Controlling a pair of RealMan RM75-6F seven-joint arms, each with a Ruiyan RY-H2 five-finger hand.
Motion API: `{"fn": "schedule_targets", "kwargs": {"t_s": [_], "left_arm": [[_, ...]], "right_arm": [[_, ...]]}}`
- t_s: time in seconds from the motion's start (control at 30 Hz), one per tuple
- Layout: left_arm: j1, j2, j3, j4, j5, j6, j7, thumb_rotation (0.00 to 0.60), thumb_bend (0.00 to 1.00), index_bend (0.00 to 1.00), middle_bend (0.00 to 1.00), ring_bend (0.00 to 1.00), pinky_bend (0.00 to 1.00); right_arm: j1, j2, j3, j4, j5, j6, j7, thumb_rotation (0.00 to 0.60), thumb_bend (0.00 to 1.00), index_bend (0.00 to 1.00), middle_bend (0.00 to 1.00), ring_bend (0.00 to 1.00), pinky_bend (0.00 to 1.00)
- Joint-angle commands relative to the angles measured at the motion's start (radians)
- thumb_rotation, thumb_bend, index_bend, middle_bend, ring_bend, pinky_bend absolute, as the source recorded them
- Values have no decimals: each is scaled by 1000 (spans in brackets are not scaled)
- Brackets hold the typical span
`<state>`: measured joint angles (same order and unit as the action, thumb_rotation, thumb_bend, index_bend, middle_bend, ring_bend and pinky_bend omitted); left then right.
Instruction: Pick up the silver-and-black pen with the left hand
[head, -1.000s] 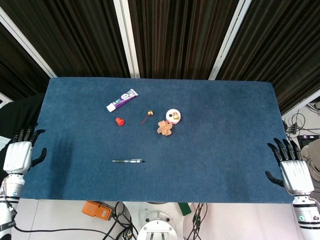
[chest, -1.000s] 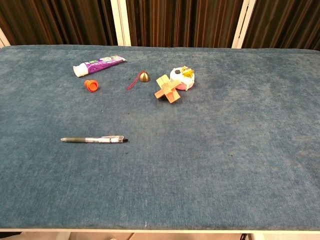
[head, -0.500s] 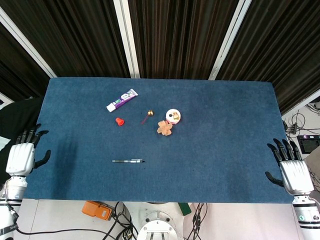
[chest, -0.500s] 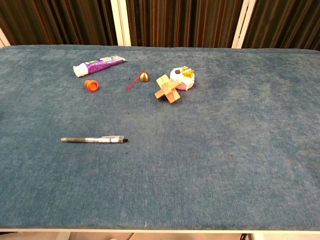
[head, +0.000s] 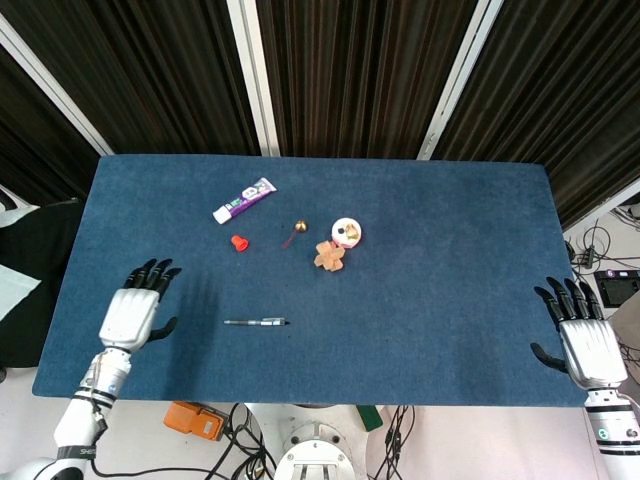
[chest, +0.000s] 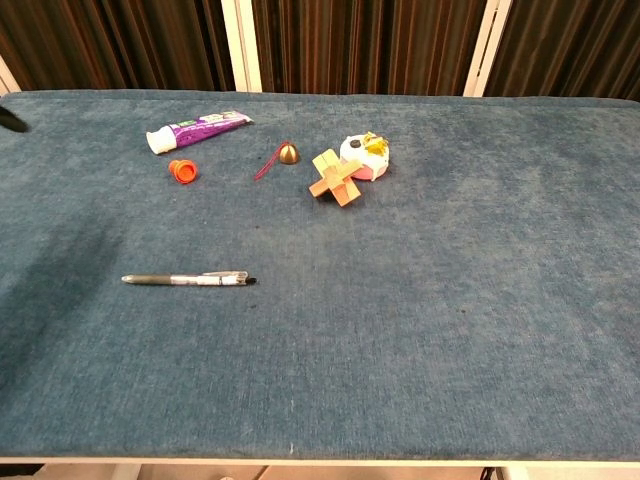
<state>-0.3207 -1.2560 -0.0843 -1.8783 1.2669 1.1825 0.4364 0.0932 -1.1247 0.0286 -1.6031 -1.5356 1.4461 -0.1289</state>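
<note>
The silver-and-black pen (head: 255, 322) (chest: 188, 280) lies flat on the blue table, its length running left to right, toward the near left. My left hand (head: 134, 312) hovers over the table to the left of the pen, open with fingers spread, holding nothing. A gap separates it from the pen's left end. In the chest view only a dark fingertip (chest: 12, 119) shows at the left edge. My right hand (head: 584, 340) rests open at the table's near right corner, far from the pen.
Further back sit a purple-and-white tube (head: 244, 200), an orange cap (head: 239, 243), a small brass bell (head: 300, 227), a wooden cross puzzle (head: 330, 256) and a white round toy (head: 347, 232). The table's near edge (head: 300, 402) runs well below the pen.
My left hand has moved from beyond the table's left edge rightward over the table, toward the pen. The pen and the right hand have not moved.
</note>
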Motion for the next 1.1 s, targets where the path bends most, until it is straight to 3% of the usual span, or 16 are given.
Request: {"fn": "schedule_targets", "kwargs": {"t_s": [0.03, 0.23, 0.43, 0.77, 1.1], "left_arm": [[-95, -72, -28, -96, -117, -74, 144, 600, 232, 181, 61, 0, 140], [-173, -142, -33, -81, -196, -149, 167, 600, 232, 241, 61, 0, 140], [-217, -219, -26, -27, -252, -139, 212, 600, 233, 286, 61, 0, 140], [-211, -309, 11, 120, -177, -108, 108, 600, 244, 377, 61, 0, 140], [-210, -364, 26, 181, -155, -87, 84, 600, 256, 405, 62, 0, 140]], "right_arm": [[0, 2, 0, -2, 2, -1, 1, 600, 360, 205, 119, 35, 52], [0, 6, 0, -7, 7, -6, 2, 600, 360, 206, 119, 35, 52], [1, 8, 0, -8, 11, -11, 6, 600, 360, 206, 119, 35, 52], [2, 11, -1, -12, 14, -16, 11, 600, 360, 206, 119, 35, 52], [2, 11, -1, -14, 17, -18, 10, 600, 359, 206, 119, 35, 52]]}}
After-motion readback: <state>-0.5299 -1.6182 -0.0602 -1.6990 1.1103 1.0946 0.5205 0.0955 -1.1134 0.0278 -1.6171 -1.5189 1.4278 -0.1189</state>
